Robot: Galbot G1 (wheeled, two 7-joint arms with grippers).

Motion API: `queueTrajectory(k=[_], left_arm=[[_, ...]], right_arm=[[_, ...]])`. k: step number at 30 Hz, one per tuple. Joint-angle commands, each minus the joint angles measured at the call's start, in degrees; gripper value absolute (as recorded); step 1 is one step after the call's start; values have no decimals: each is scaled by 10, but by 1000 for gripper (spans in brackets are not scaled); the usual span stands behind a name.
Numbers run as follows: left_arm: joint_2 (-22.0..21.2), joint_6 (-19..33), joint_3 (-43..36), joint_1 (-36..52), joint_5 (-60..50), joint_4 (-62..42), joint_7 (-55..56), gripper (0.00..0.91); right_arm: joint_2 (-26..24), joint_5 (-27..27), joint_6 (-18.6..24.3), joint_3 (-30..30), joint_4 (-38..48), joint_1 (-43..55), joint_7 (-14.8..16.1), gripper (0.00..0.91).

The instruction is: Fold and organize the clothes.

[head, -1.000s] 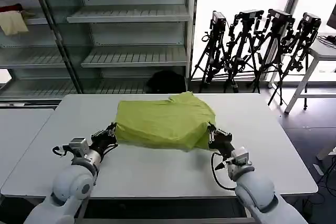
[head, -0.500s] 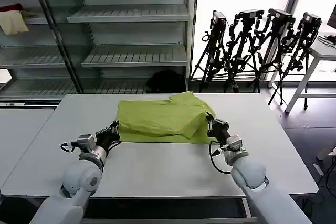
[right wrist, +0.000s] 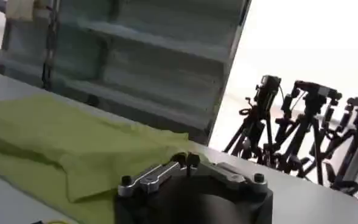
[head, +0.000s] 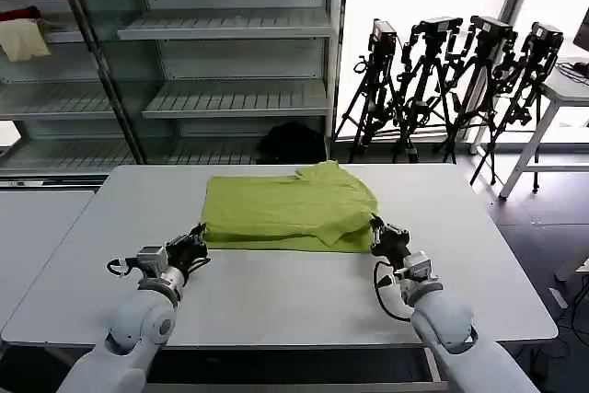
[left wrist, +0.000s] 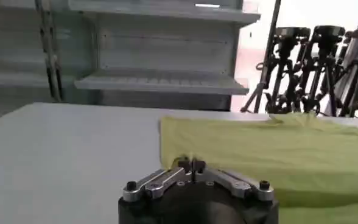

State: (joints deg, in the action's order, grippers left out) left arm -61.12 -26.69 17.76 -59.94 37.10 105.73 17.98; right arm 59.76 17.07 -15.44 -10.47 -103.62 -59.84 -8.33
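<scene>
A lime-green T-shirt (head: 288, 209) is seen folded into a broad, roughly rectangular stack on the white table (head: 276, 292), lying toward the twelve o'clock half of the tabletop, with its near edge doubled into layered folds and a small peak of cloth raised at its far edge toward one o'clock. The left gripper (head: 195, 242) is held low over the table at the shirt's eight o'clock corner, gripping the cloth's edge; in the left wrist view the left gripper (left wrist: 190, 164) is shown with its jaws brought together, the shirt's corner pinched between them, and the rest of the shirt lying just beyond the tips. The right gripper (head: 379, 232) is placed at the shirt's four o'clock corner, right at the folded edge; in the right wrist view the right gripper (right wrist: 187, 161) is likewise seen with jaws closed tip to tip and the shirt's edge caught in them, the green fabric (right wrist: 63, 146) spread on the table next to it. Behind the table, metal shelving (head: 230, 25) is seen at eleven o'clock, and a row of black camera tripods (head: 451, 89) is stood at two o'clock.
</scene>
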Motion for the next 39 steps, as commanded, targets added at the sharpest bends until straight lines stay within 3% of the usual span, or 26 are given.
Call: queueTrajectory(k=[1, 14, 15, 16, 17, 26, 32, 35, 39], left_arm=[[-3, -2, -8, -3, -27, -16, -7, 0], [-8, -12, -15, 13, -28, -21, -9, 10], [-8, -11, -15, 14, -28, -21, -9, 20], [-8, -11, -16, 15, -28, -20, -9, 645], [-8, -11, -16, 16, -28, -20, -9, 907], [3, -34, -4, 7, -29, -7, -21, 907], [21, -64, 13, -13, -16, 31, -18, 907], [31, -65, 18, -28, 9, 55, -16, 907], [37, -65, 22, -35, 24, 71, -17, 907]], right_arm=[[6, 5, -18, -6, -10, -35, -22, 0], [27, 11, -4, -4, 63, 32, -17, 0], [27, 10, -1, -3, 66, 35, -16, 161], [28, 8, 2, -3, 69, 39, -16, 796], [31, 6, 4, -2, 74, 46, -15, 907], [31, 12, -7, -1, 63, 38, -24, 907], [12, 80, -65, -18, -16, 1, -45, 907], [-8, 139, -121, -35, -71, -27, -62, 907], [-24, 184, -163, -53, -122, -49, -76, 907]])
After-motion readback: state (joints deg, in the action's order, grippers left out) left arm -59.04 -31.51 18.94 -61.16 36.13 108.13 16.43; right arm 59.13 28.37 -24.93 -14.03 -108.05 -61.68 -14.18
